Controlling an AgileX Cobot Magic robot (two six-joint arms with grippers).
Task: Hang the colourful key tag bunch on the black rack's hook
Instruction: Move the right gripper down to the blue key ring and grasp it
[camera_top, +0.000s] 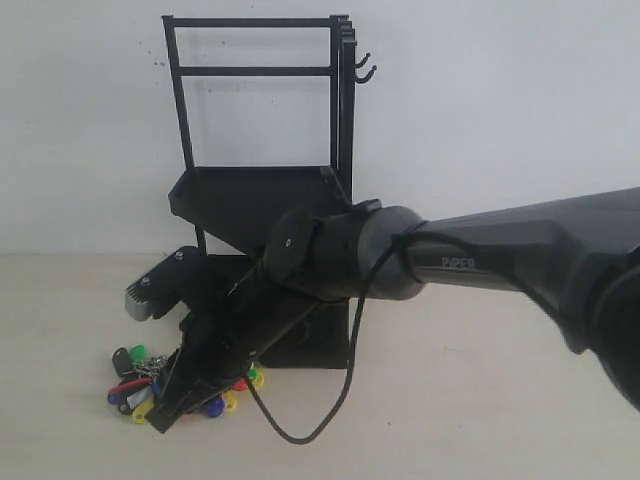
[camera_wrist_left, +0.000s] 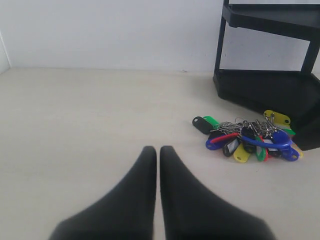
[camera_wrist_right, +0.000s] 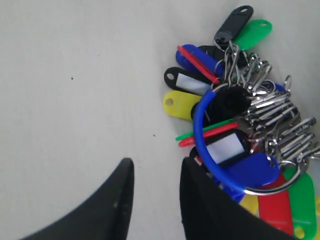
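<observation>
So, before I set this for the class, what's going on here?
The right gripper is down at the colourful bunch of plastic key tags lying on the pale table by the base of the tall black metal rack, open, gripping nothing. Its hooks are bare. The left gripper hovers shut, away from the bunch.

The table (camera_wrist_left: 75, 125) bears the black rack (camera_top: 250, 195) and key tag bunch (camera_wrist_left: 247, 139).

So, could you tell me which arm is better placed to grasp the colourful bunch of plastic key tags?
Right. The right gripper is open and down at the colourful bunch of plastic key tags, beside its blue loop; the left gripper is shut and apart from the bunch.
</observation>
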